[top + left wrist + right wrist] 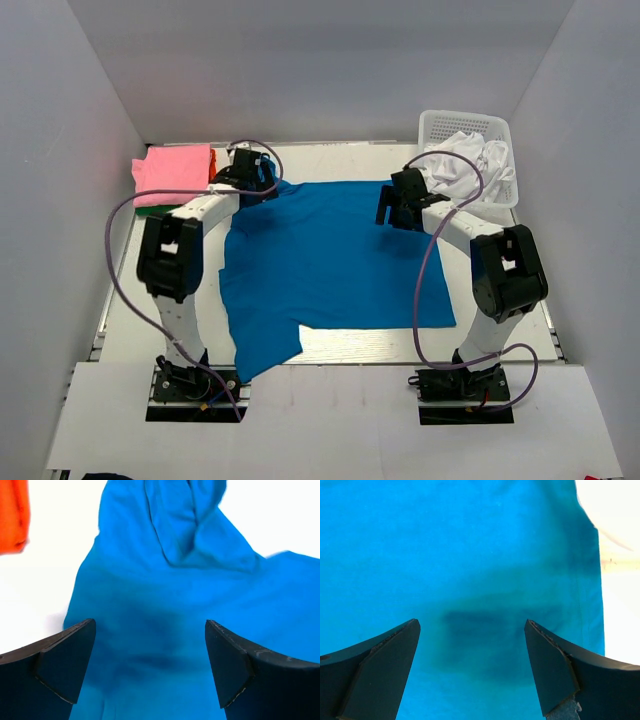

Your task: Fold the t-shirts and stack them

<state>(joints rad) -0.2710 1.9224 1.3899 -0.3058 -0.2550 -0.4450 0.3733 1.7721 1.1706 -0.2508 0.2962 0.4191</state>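
Top external: blue shirt (330, 265) lies spread mid-bench (125, 300), with one sleeve sticking out near-left and the far-left corner bunched. Pink shirt (172, 172) is folded at the bench's far-left corner, just beside the blue one. Basket (497, 128) at far right holds crumpled white shirts (470, 165).

Left wrist: left fingers (65, 670) are spread wide with nothing between them. Blue cloth lies below, with a raised fold ahead (top view puts them at the bunched far-left corner). Orange-red shirt (12, 515) shows at the upper-left edge of the view.

Right wrist: right fingers (380, 675) are spread wide and empty over flat blue cloth, with the shirt's edge to the right and bare bench beyond. In the top view they sit at the shirt's far-right edge, near the basket.

Whether either pair touches the cloth: cannot tell.
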